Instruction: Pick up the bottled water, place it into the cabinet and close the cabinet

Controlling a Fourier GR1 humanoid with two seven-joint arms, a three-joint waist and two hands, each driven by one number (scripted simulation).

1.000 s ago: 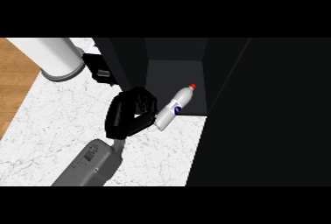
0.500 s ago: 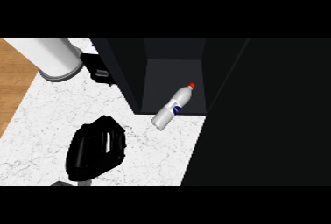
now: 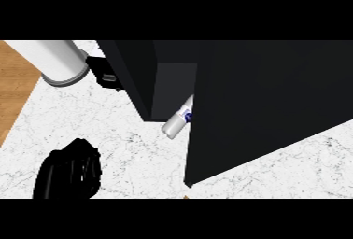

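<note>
the bottle (image 3: 176,123) lies tilted in the mouth of the dark cabinet (image 3: 131,77), just right of the cabinet's left wall. its pale near end points down toward the table (image 3: 138,149) and sits about at the cabinet's front edge. a bit of blue label shows higher up, and the cap end is hidden behind the door (image 3: 269,107). the door is a big black panel standing partway across the opening. it leaves only a narrow grey strip of the inside in view between it and the left wall, and its lower corner hangs over the white marbled table. the left hand (image 3: 69,170) is low at the view's left, over the table and well apart from the bottle and the door. it holds nothing, and it reads as one black lump, so i cannot tell whether it is open or closed. a black object (image 3: 105,77) shows at the upper left, by a pale cylinder (image 3: 59,60) and just beside the cabinet's outer wall. a strip of wood floor (image 3: 14,93) runs along the left edge.
</note>
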